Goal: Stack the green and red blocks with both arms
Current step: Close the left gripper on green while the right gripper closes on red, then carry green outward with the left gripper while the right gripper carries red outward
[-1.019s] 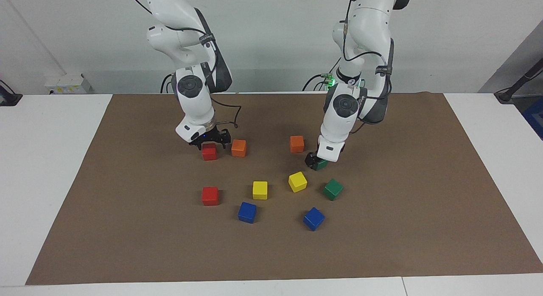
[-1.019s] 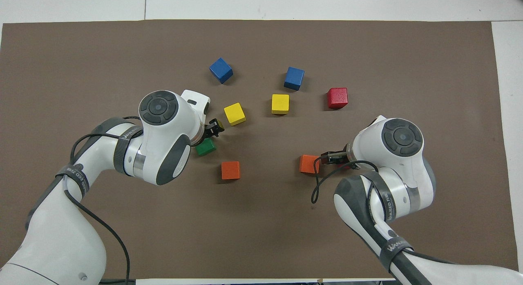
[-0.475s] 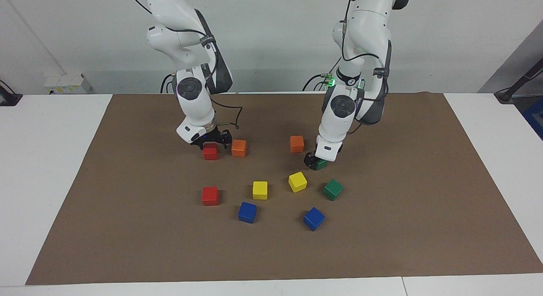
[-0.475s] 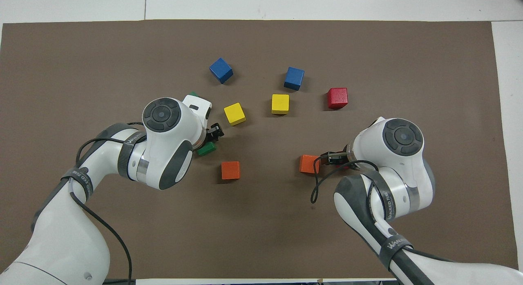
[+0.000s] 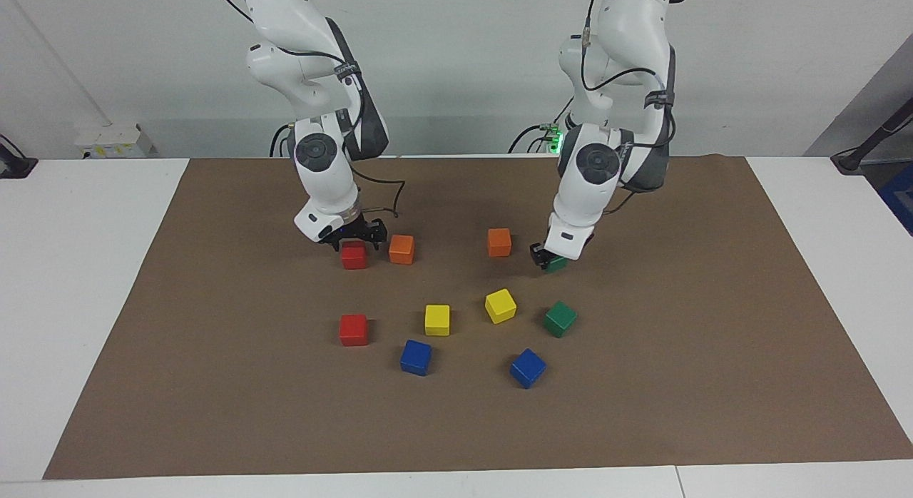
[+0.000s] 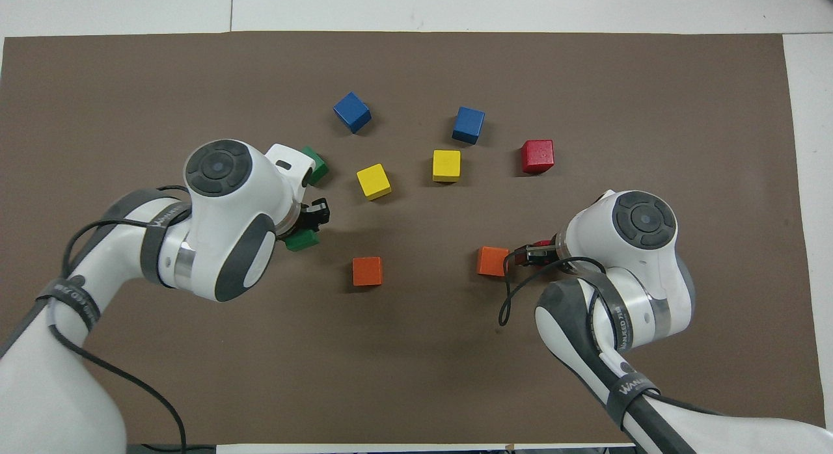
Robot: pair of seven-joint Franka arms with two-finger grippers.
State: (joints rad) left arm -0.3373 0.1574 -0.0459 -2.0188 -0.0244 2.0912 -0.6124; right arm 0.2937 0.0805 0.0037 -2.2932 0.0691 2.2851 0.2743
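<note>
While no block yet sits on another, only the left arm has hold of one. The left gripper has its fingers closed on a green block, lifted just clear of the brown worktop near an orange block. The right gripper has its fingers open around a red block, low beside the other orange block; whether it is off the worktop I cannot tell. The second green block and second red block lie farther from the robots, untouched. Both stackings look left to do: closing on the red block, then carrying each block over its matching partner and setting it down.
</note>
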